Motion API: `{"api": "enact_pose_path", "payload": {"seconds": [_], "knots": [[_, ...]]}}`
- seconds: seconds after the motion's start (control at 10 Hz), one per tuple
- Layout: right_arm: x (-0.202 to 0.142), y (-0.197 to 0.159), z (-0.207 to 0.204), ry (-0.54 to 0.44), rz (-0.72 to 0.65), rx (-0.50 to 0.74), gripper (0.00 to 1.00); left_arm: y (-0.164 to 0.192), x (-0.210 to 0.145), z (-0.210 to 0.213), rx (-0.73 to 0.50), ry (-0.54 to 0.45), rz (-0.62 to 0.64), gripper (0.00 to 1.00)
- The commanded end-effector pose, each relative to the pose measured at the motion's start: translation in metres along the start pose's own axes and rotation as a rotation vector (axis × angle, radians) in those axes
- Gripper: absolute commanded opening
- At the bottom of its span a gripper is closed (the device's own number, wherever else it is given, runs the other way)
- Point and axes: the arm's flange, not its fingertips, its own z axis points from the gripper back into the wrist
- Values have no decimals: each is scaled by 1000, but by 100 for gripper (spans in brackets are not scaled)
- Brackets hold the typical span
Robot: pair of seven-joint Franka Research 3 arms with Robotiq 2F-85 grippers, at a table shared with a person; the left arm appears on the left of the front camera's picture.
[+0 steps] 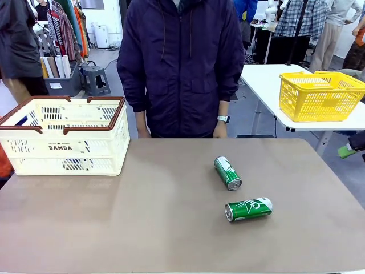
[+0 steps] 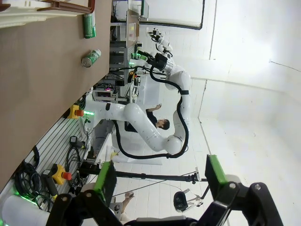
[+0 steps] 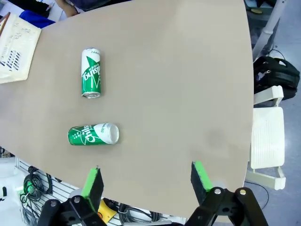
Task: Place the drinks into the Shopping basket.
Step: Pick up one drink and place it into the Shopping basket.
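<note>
- Front view: a brown table [image 1: 142, 228] runs from the camera to a person in a dark jacket [image 1: 179, 68], who stands at its far edge with both hands hanging at the table's rim.
- The Shopping basket [image 1: 63, 140], a cream-white slotted crate with a brown-red rim and "DAMDA" on its side, stands on the table's far left part.
- Two drinks lie on their sides right of the middle, well apart from the basket. The farther green can [image 1: 228, 173] points a silver end toward the camera. The nearer green can [image 1: 248, 209] lies crosswise near it, not touching.
- Behind, to the right, a yellow mesh basket [image 1: 319, 96] sits on a separate white table.
- Left wrist view, rolled sideways: the left gripper [image 2: 161, 176] is released, its green pads wide apart with nothing between them, out in the air beside the table. Both cans and a corner of the basket sit small at the top left. This view adds the white right arm [image 2: 146, 127], raised well beyond the table.
- Right wrist view: the right gripper [image 3: 147, 181] is also released and empty, hanging over the table's near edge. It looks down on both cans, so the white print along their sides can be seen. This view adds a black bag [image 3: 276, 75] on the floor beside the table.
</note>
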Motion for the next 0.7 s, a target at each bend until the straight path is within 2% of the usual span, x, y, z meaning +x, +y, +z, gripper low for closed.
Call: {"api": "enact_pose_path", "payload": {"seconds": [0.0,0.2,0.3,0.4,0.5,0.6], "knots": [[-5,37,-36,34,57,-21,100,-4,-4,1,-15,-8,3,100],[13,101,-79,79,222,-50,100,-4,-4,1,-15,-8,3,100],[19,135,-104,139,438,-39,100,-4,-4,1,-15,-8,3,100],[24,161,-132,214,586,-48,100,-4,-4,1,-15,-8,3,100],[26,184,-164,285,618,-94,100,-4,-4,1,-15,-8,3,100],[21,202,-187,312,633,-124,100,-4,-4,1,-15,-8,3,100]]}}
